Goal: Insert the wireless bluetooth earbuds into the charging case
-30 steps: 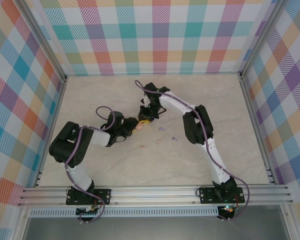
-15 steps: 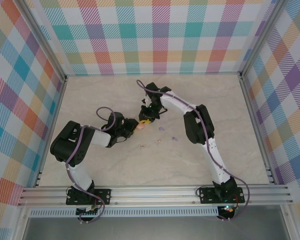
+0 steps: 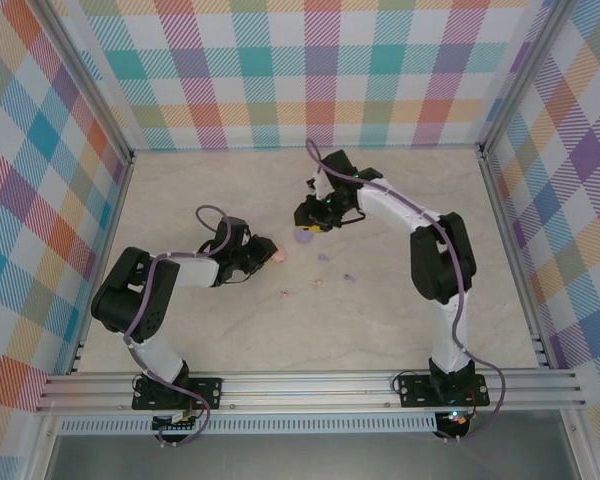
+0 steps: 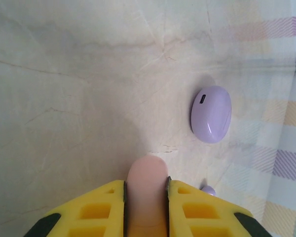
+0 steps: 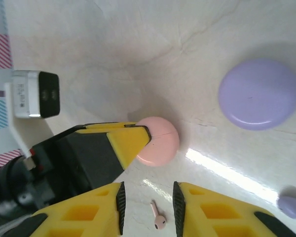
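Pale marble-look tabletop, plaid walls all round. We've got the left gripper clamped tight on the pink charging case, which sits closed between its yellow fingers. The right gripper hangs partly open with nothing in it, and a pink earbud lies loose on the table under the gap. The lilac charging case sits closed nearby, with a lilac earbud loose beside it.

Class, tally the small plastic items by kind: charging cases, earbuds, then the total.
Round plastic charging cases: 2 (lilac-purple case, pale pink case)
Tiny plastic earbuds: 4 (two lilac-purple earbuds, two pale pink earbuds)
Total: 6
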Robot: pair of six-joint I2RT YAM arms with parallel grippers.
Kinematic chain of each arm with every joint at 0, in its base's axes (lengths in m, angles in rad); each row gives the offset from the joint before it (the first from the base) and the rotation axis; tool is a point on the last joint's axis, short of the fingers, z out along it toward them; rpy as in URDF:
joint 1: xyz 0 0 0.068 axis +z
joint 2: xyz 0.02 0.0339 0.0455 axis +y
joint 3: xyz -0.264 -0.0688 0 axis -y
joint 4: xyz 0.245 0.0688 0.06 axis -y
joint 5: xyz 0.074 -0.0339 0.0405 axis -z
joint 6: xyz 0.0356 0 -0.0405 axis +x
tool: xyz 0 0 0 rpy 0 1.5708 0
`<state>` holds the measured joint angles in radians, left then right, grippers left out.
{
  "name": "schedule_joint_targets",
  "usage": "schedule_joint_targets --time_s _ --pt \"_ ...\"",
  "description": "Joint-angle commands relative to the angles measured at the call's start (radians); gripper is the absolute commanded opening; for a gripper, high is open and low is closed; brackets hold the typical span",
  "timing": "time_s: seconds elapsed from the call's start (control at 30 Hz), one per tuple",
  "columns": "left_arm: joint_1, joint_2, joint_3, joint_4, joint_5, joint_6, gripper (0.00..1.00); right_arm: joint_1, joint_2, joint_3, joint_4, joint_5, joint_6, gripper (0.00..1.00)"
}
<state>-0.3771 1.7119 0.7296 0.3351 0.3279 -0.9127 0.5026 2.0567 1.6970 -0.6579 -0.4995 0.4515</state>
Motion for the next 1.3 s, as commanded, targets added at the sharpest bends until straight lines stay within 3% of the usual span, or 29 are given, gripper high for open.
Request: schedule_joint_targets --time_s 0.0,0.4,0.53,0.77,1.27 --pt "0.006 -0.046 0.084 -0.109 0.064 0.161 0.19 -0.046 -0.065 -0.118 0.116 -0.093 -0.065 0.37" --pt "0.004 -0.068 0.29 -0.162 0.322 0.348 0.21 -0.167 -0.321 -0.457 0.403 -0.359 -0.182 0.49" --pt "-0.006 -0.064 0.356 -0.181 0.388 0.385 0.21 -0.173 -0.343 -0.462 0.425 -0.443 -0.209 0.54" --pt "-0.021 -0.069 0.411 -0.195 0.449 0.404 0.22 -0.174 -0.327 -0.426 0.426 -0.485 -0.211 0.62" --pt "-0.057 -0.075 0.454 -0.205 0.5 0.418 0.22 -0.174 -0.294 -0.384 0.451 -0.586 -0.19 0.6"
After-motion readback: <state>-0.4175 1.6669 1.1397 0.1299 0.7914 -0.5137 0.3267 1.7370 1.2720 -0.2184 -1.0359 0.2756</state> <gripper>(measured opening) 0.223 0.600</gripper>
